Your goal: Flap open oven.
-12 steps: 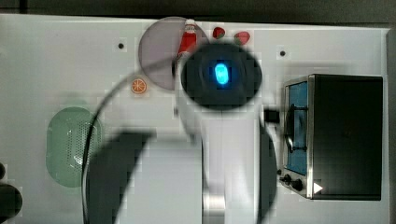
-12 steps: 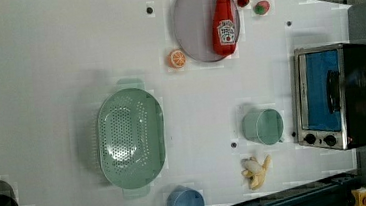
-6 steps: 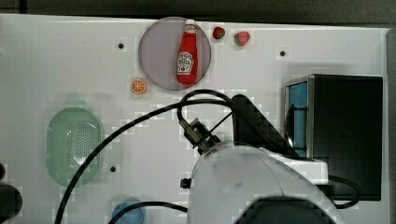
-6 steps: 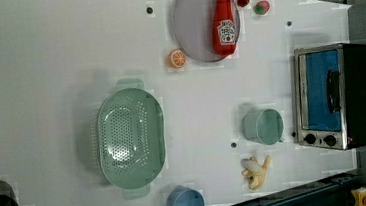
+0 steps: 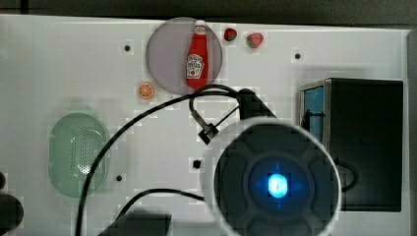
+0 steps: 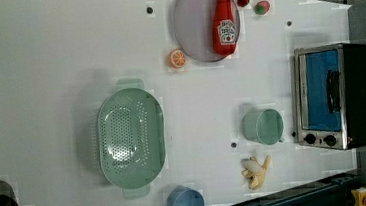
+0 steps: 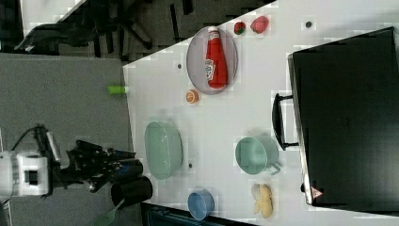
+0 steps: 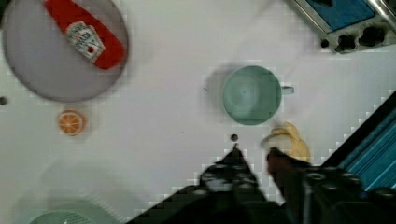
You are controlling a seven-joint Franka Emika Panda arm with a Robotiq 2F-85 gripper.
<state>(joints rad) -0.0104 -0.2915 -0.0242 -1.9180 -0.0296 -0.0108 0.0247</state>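
In the top view the arm (image 5: 275, 184) has shifted from beside the plate (image 5: 169, 59) toward the frame's lower right, next to the oven (image 5: 364, 142). The oven stands at the table's (image 6: 42, 70) edge on the left view's right, door closed. The gripper (image 8: 252, 156) hangs above the banana (image 8: 292, 142), fingers a narrow gap apart, holding nothing.
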